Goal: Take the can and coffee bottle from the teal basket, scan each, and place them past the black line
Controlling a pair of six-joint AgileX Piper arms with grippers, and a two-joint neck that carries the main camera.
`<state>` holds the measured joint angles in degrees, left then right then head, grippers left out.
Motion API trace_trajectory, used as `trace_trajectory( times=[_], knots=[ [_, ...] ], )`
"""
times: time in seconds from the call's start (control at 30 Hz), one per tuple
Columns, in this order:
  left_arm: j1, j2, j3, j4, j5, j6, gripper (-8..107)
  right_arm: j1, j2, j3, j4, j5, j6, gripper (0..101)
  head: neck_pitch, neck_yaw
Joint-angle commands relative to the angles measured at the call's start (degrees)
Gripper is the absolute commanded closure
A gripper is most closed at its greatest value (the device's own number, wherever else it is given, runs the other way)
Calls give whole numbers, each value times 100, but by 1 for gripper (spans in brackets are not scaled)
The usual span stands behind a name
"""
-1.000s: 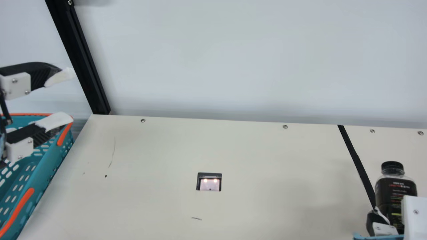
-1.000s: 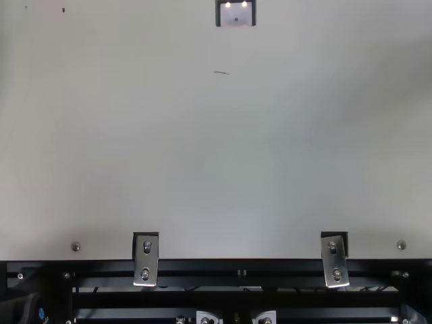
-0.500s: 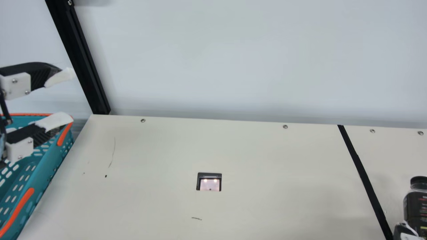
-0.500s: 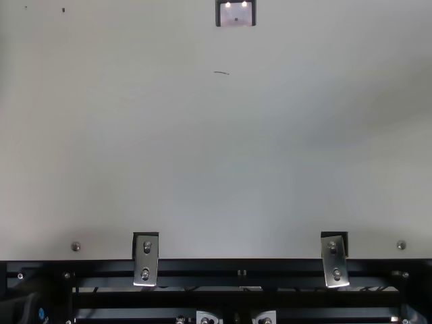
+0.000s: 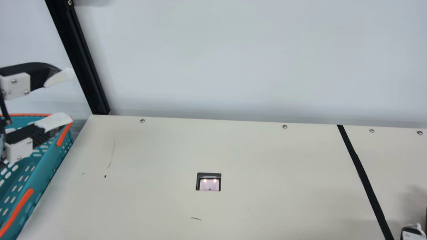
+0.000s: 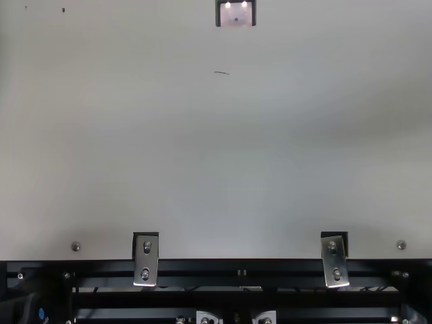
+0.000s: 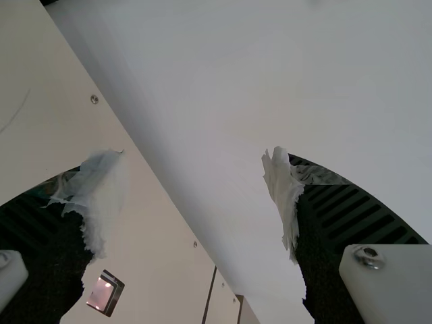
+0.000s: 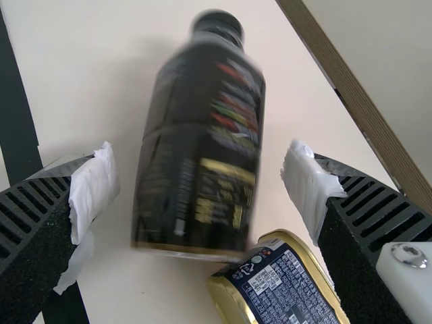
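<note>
**At both ends of the counter, my jaws stand spread**

At the far left of the main view, my left jaws [image 5: 65,96] are held wide apart, pale wrapping on both tips and nothing between them. Just below and partly behind them sits the teal basket [image 5: 43,173], with its orange trim. A black post [image 5: 80,56] slants up behind the counter [image 5: 267,206].

Further right, the scanner window [image 5: 208,184] is set into the surface, two small lights glowing in it. Next comes the black line [image 5: 365,180], running across the counter at a slant.

Past that line, at the bottom right corner, are my right jaws [image 5: 413,232]. My right wrist view shows them parted too, with the dark coffee bottle [image 8: 199,148] between them and a visible gap on either side. The bottle is blurred, and I cannot tell if it rests squarely on its base. Near its foot is the gold-rimmed can [image 8: 287,290], also past the line.
</note>
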<state>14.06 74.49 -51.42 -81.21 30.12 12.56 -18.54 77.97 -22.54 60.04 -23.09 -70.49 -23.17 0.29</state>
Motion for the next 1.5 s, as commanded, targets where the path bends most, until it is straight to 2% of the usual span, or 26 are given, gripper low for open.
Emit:
trace_trajectory(
  times=[0.0, 0.37, 0.6, 0.93, 1.1, 1.3, 1.47],
  knots=[
    [0, 0, 0, 0, 0, 0, 9, -10, -30, 16, -35, -12, 2, 0, -176, -334],
    [0, 0, 0, 0, 0, 0, 9, 183, -100, 18, 136, -42, -202, 0, -183, -3678],
    [0, 0, 0, 0, 0, 0, 9, 325, -111, -14, 448, 25, -453, 0, -183, -4802],
    [0, 0, 0, 0, 0, 0, 9, 473, -124, -68, 911, 131, -775, 0, -183, -4972],
    [0, 0, 0, 0, 0, 0, 9, 643, -178, -184, 1313, 267, -1258, 0, -183, -4972],
    [0, 0, 0, 0, 0, 0, 9, 1131, -255, -440, 2186, 513, -2098, 0, -183, -4972],
    [0, 0, 0, 0, 0, 0, 9, 1795, -323, -724, 3153, 450, -2858, 0, -183, -4972]
  ],
)
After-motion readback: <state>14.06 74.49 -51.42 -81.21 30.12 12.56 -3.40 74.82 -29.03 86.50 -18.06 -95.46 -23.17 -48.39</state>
